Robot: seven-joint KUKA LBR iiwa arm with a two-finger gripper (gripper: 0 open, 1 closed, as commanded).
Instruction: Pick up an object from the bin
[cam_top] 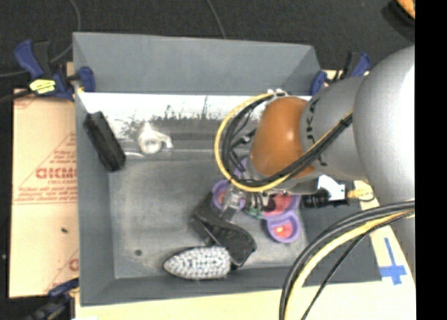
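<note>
My gripper (pixel 246 201) is low in the bin's right-centre, mostly hidden under the arm's orange cover. It sits directly over a purple plastic thing (pixel 283 228) with rounded lobes and a red-orange spot. One lobe shows to the gripper's left and another to its lower right. A flat black curved piece (pixel 225 231) lies just below and left of the gripper, touching the purple thing. In front of that, near the bin's front wall, lies an oval white-and-grey studded thing (pixel 199 263).
A long black bar (pixel 103 141) leans by the left wall at the back. A small whitish ring-shaped thing (pixel 152 141) lies near the back wall. The arm and its looping cables cover the bin's right side. Bare floor lies left of centre.
</note>
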